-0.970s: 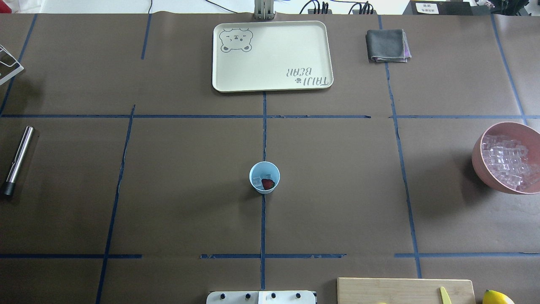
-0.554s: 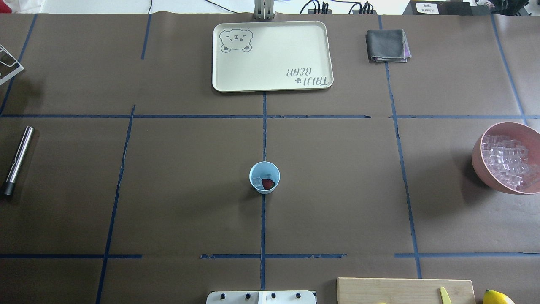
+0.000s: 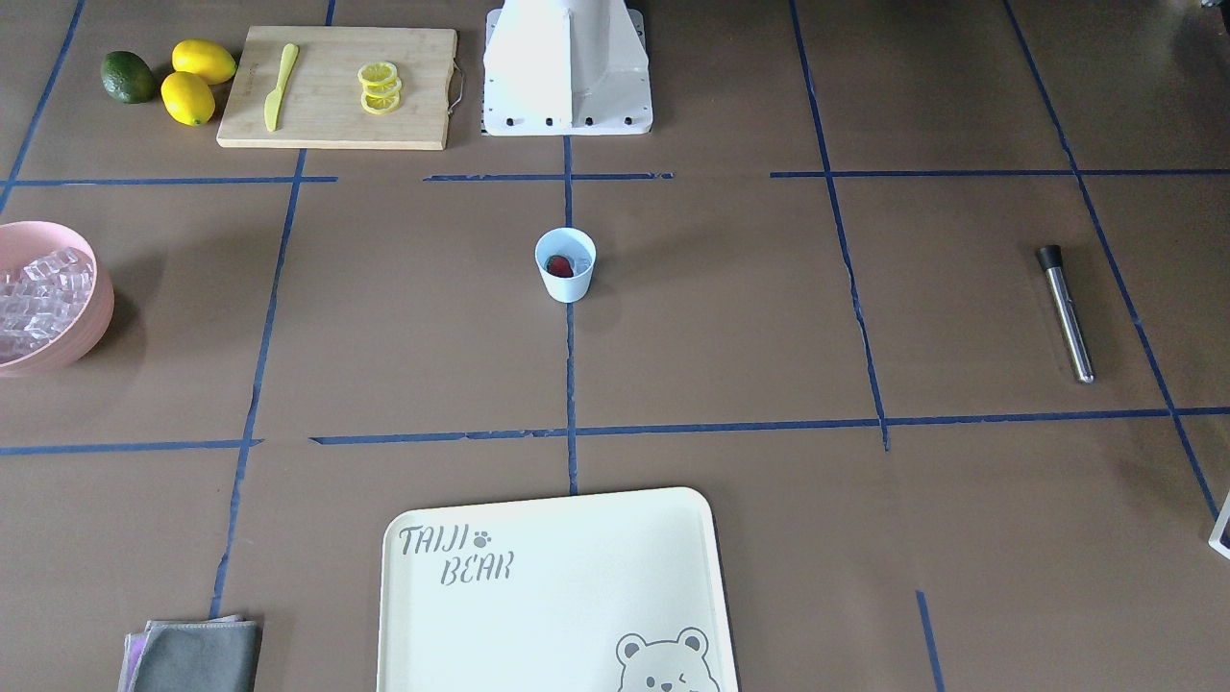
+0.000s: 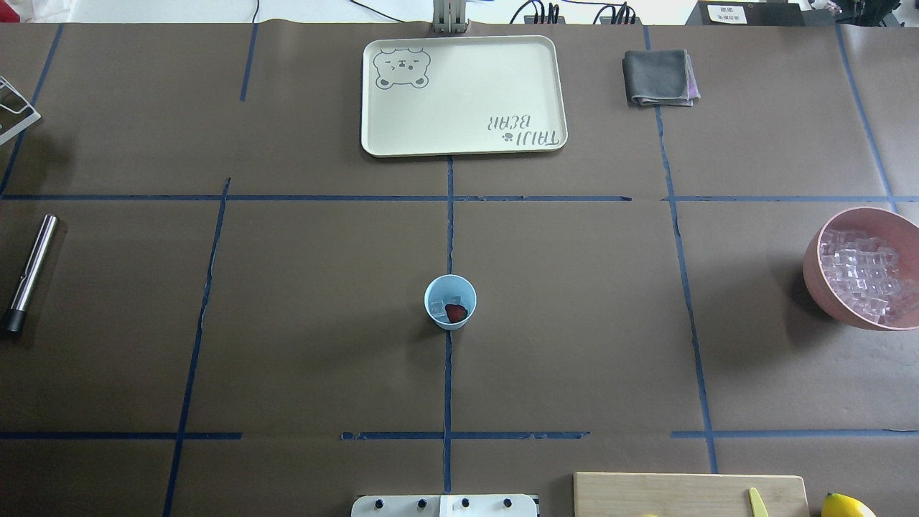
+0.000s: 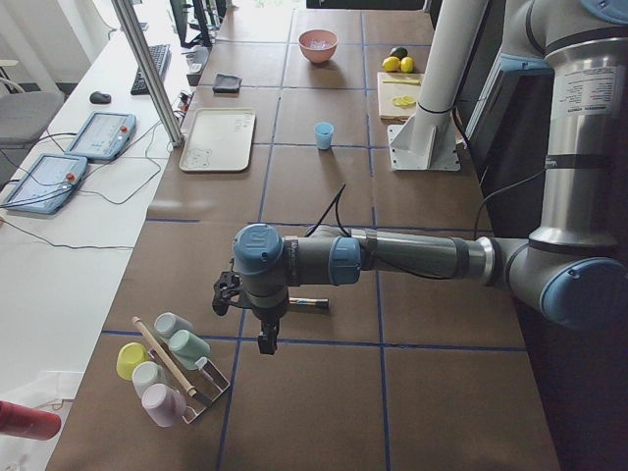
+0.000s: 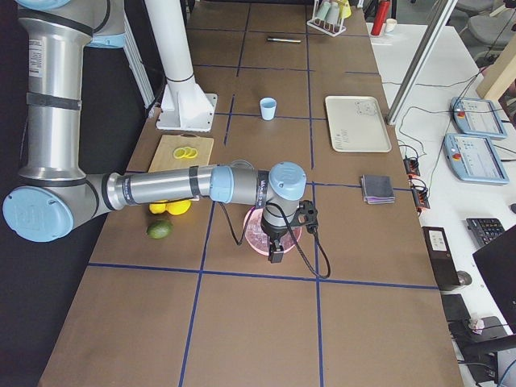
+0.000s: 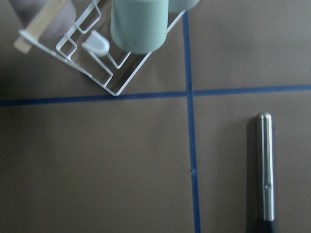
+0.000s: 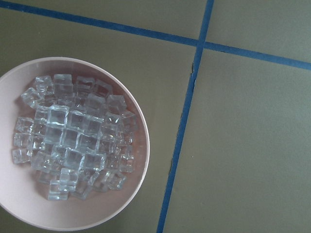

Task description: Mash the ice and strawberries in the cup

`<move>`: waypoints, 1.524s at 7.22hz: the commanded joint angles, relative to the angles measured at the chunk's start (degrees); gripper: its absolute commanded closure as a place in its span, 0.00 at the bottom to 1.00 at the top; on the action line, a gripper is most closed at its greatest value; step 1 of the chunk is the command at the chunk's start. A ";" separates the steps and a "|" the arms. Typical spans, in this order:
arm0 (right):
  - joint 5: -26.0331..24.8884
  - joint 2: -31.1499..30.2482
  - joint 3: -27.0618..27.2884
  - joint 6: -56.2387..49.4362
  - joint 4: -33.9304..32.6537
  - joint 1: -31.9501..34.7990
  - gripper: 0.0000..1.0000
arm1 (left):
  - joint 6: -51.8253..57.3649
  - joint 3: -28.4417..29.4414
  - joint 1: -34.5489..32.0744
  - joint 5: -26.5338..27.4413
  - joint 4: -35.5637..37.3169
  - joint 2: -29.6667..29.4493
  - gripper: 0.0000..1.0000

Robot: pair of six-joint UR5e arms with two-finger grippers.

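The cup (image 4: 450, 302) stood upright at the centre of the table (image 4: 323, 345), on the blue tape line running out from the robot's base, well apart from every other item. Inside it lay one strawberry (image 4: 455, 312) with a few cubes of ice (image 4: 436, 309) beside it. A far larger heap of ice filled the pink bowl (image 4: 815, 276) at the table's right end. The right gripper (image 6: 275, 258) hung above that bowl, its wrist camera looking straight down on the cubes. It appeared in the right side view only, and the state of its jaws could not be told. The left gripper (image 5: 265, 345) hung at the table's left end, just beside a steel rod (image 3: 1065, 312) with a black tip that lay flat on the surface. It too appeared in a side view only, so the state of its jaws could not be told. A wire rack (image 5: 172, 368) of pastel tumblers stood near that gripper. A cream tray (image 4: 463, 93) and a folded grey cloth (image 4: 659, 77) lay along the far edge. A wooden board (image 3: 336, 86) near the base carried a yellow knife (image 3: 279, 85) and lemon slices (image 3: 380, 86), with two lemons (image 3: 197, 82) beside it.
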 commanded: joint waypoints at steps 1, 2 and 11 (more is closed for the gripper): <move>-0.97 -0.26 0.33 0.36 -0.07 0.12 0.00 | 1.13 0.96 0.28 -2.68 -0.35 1.68 0.00; -0.88 0.00 -0.01 0.45 0.01 0.04 0.00 | 0.69 1.05 0.45 -2.96 -0.26 1.69 0.00; -0.89 -0.61 1.57 -0.08 -0.95 -0.93 0.00 | -4.32 -3.00 5.02 -1.91 0.09 0.98 0.00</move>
